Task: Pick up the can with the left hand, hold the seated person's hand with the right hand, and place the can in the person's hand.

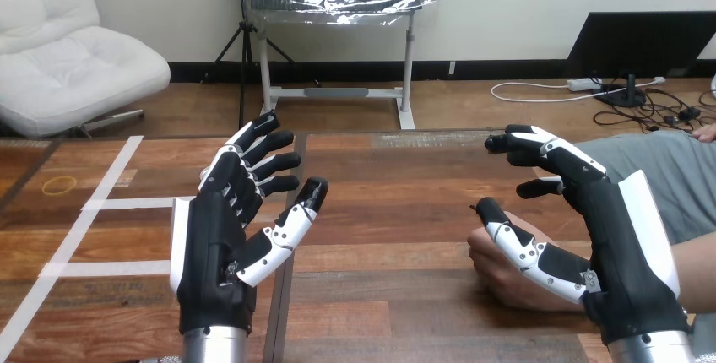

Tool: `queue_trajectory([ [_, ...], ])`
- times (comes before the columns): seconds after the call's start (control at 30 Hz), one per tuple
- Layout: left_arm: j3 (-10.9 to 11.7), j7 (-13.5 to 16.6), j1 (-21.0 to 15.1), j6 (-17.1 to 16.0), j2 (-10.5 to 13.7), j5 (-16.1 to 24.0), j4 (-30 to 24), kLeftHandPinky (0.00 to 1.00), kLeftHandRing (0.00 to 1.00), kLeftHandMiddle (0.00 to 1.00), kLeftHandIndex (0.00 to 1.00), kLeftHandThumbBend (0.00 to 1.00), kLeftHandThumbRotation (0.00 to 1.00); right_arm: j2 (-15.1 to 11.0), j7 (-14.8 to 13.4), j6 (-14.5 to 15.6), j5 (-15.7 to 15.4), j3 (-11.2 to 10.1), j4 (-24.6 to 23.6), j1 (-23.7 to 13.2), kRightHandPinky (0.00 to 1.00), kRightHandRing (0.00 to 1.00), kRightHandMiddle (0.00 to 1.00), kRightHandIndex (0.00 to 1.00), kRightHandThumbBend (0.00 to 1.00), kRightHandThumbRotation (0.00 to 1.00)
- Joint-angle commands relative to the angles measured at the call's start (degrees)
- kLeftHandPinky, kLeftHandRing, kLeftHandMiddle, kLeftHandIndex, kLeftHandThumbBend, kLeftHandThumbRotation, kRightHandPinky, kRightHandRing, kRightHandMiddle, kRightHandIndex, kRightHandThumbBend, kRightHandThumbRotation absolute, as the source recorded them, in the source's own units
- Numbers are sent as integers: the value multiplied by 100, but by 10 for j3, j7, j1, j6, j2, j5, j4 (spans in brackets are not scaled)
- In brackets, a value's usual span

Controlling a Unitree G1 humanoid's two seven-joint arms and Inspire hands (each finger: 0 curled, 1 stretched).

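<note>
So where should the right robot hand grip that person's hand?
Probably across its back, coming down from above: the person's hand rests loosely curled on the table, and the open right robot hand hovers over it.

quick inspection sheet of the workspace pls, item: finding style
surface: wooden table, with white tape lines on its left part
job's things: the person's hand rests on the table at the near right, fingers curled in
clutter: a yellow rubber band lies flat at the far left
hands: left hand open, raised over the table, palm showing, holding nothing; right hand open, its thumb lying across the person's hand and its fingers spread above it; contact cannot be told
cables: nothing seen on the table
surroundings: the person's forearm comes in from the right edge
</note>
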Motion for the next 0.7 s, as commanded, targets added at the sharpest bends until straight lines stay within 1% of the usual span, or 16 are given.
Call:
queue_trajectory([
  [0.0, -9, -1, -18, 2, -17, 6, -32, 63, 70, 75, 78, 54, 12, -3, -2, -4, 8, -4, -1, -37, 63, 77, 84, 71, 48, 0],
  [0.1, -10, -4, -17, 3, -18, 1, -33, 63, 70, 75, 78, 54, 11, -3, -1, -3, 9, -3, -2, -37, 63, 77, 84, 71, 48, 0],
  [0.3, -9, -1, -17, 2, -13, 13, -35, 63, 71, 76, 78, 54, 11, -4, -1, -4, 7, -4, -3, -36, 63, 77, 84, 71, 48, 0],
  [0.4, -6, -2, -19, 2, -11, 12, -37, 64, 71, 76, 79, 53, 11, -4, -1, 0, 6, -4, -5, -36, 63, 77, 84, 71, 48, 0],
  [0.6, 8, 0, -22, 23, 4, 25, -59, 68, 74, 78, 80, 54, 13, -5, -1, -2, 6, -6, -4, -35, 63, 77, 84, 71, 48, 0],
  [0.67, 18, 0, -27, 26, 17, 38, -64, 70, 75, 79, 80, 53, 13, -6, 0, -2, 7, -6, -3, -35, 63, 77, 84, 71, 49, 0],
])
